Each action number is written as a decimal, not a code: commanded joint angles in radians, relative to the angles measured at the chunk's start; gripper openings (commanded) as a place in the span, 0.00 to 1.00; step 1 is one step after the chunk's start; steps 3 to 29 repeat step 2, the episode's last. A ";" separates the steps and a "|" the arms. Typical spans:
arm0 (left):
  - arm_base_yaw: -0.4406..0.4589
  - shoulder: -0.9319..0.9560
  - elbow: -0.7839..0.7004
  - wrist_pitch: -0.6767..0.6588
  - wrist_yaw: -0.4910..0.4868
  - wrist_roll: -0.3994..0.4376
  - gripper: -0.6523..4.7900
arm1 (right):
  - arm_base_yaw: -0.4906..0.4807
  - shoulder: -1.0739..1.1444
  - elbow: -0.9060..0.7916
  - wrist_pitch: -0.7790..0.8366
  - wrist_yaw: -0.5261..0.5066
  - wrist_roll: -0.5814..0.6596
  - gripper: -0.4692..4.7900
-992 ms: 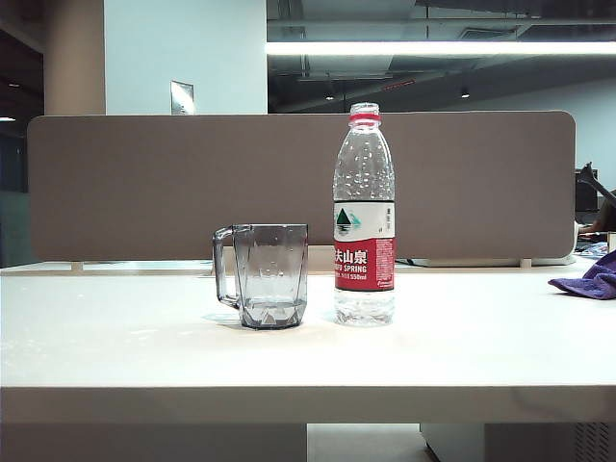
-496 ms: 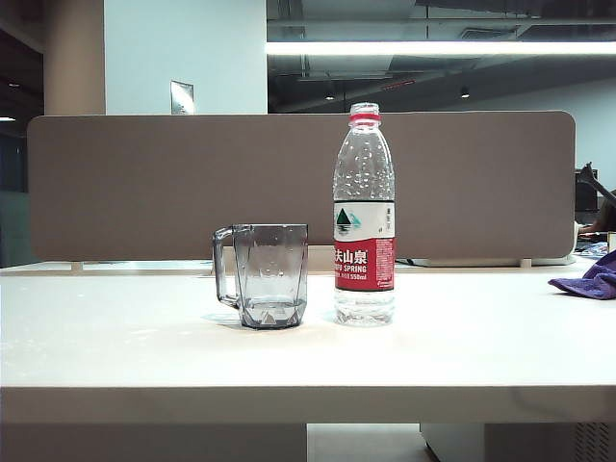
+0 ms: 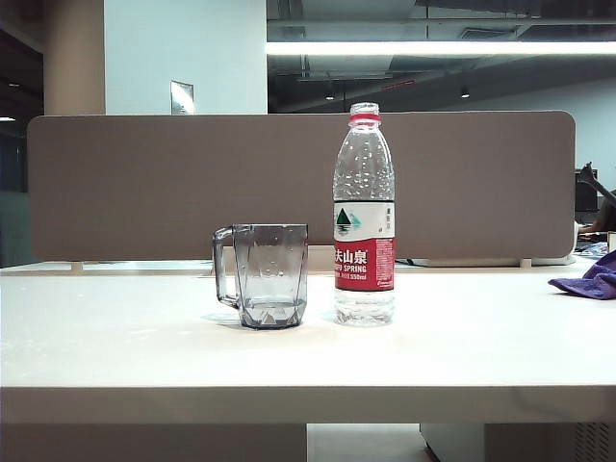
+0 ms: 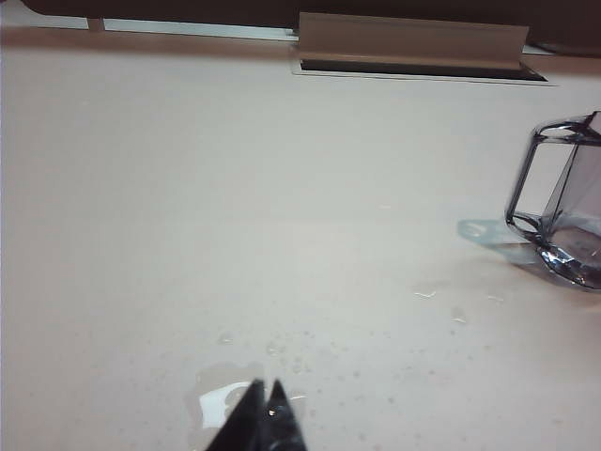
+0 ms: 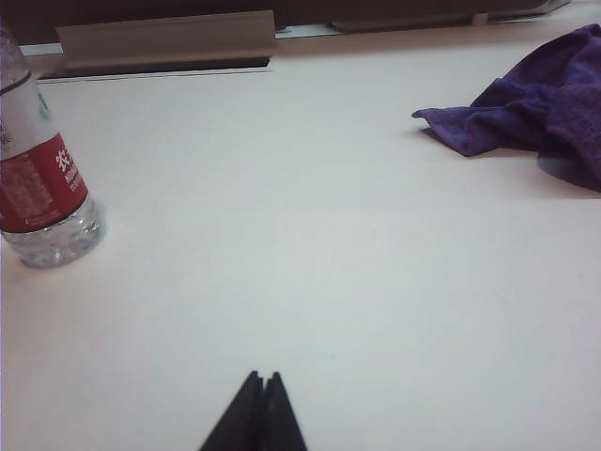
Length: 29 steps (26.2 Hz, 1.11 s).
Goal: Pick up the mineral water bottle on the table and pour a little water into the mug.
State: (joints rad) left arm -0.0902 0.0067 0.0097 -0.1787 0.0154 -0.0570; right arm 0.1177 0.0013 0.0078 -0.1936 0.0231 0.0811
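The mineral water bottle [image 3: 364, 217] stands upright and uncapped mid-table, its red neck ring and white-and-red label facing me; its base also shows in the right wrist view [image 5: 45, 193]. The smoky-grey mug [image 3: 265, 275] stands just left of it, handle to the left, and looks empty; it appears again in the left wrist view [image 4: 563, 202]. Neither arm shows in the exterior view. My left gripper [image 4: 266, 385] is shut, low over the off-white table [image 3: 115, 346], well away from the mug. My right gripper [image 5: 263, 378] is shut with nothing in it, short of the bottle.
A purple cloth [image 3: 589, 277] lies at the table's right edge, also in the right wrist view [image 5: 535, 108]. A brown divider panel [image 3: 144, 183] runs along the back. Small water droplets and a wet patch [image 4: 221, 402] lie on the table by the left gripper.
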 commanded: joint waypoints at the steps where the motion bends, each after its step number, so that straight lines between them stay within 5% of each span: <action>1: 0.002 0.001 -0.001 -0.006 0.000 0.004 0.11 | 0.001 -0.001 -0.007 0.011 0.001 -0.003 0.08; 29: 0.002 0.001 -0.001 -0.006 0.000 0.004 0.11 | 0.001 -0.001 -0.007 0.011 0.001 -0.003 0.08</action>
